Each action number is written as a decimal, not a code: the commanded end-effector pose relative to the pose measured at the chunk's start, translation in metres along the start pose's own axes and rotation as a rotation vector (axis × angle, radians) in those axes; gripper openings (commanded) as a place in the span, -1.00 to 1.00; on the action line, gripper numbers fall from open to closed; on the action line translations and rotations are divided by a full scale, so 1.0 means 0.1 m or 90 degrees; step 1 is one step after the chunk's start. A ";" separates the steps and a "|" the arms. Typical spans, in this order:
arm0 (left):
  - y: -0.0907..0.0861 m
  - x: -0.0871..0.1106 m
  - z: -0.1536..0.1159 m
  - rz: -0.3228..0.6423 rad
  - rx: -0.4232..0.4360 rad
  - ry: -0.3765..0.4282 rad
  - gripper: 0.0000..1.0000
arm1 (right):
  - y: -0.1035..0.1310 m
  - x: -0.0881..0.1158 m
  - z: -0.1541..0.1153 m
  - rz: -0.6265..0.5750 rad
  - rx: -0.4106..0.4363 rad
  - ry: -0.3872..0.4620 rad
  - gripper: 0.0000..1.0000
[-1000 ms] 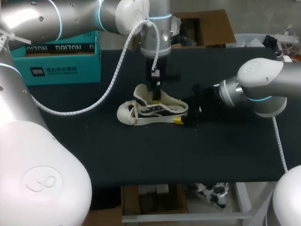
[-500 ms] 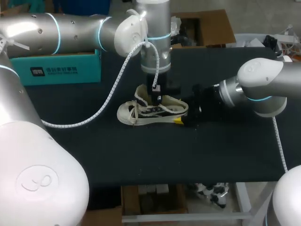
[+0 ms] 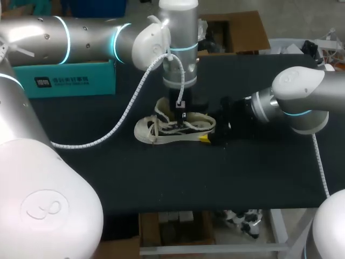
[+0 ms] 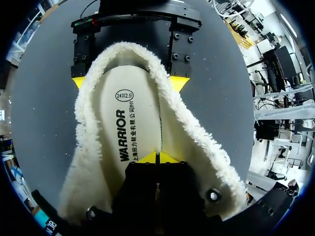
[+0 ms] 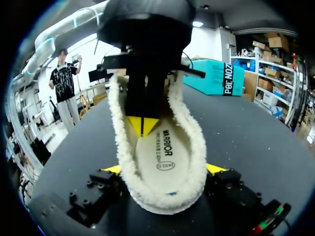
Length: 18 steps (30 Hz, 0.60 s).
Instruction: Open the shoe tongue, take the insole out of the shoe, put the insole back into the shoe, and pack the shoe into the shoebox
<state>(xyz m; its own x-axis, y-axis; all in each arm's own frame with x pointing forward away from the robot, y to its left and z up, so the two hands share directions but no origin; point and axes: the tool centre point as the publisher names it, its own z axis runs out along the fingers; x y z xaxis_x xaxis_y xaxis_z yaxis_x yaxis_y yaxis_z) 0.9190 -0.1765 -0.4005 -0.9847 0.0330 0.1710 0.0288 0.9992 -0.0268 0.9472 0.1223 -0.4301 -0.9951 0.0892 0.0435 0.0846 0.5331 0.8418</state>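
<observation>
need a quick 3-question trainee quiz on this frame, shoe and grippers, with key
1. True or false: the right gripper clamps the shoe at its heel, one finger on each side.
2. The left gripper has its tips: A) clear above the shoe; B) on the insole, inside the shoe; C) on the toe.
3. What colour is the shoebox?
Key: 1 true; 2 B; 3 teal.

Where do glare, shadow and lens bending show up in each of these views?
Head view: lamp glare streaks the left arm; the black table swallows shadows. Left wrist view: the fisheye bulges the insole. Right wrist view: the shoe balloons near the lens, and bright room light blooms beyond.
</observation>
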 end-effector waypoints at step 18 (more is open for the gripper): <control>0.02 -0.06 0.53 -0.038 -0.029 -0.104 -0.40 | -0.05 -0.03 0.01 0.000 -0.003 0.000 -1.00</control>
<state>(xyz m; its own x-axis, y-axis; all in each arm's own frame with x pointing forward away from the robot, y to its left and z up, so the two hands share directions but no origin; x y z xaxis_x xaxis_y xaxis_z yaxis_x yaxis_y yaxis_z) 0.9205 -0.1754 -0.3987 -0.9991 -0.0281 0.0319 -0.0273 0.9993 0.0242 0.9469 0.1220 -0.4303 -0.9951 0.0890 0.0428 0.0839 0.5327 0.8421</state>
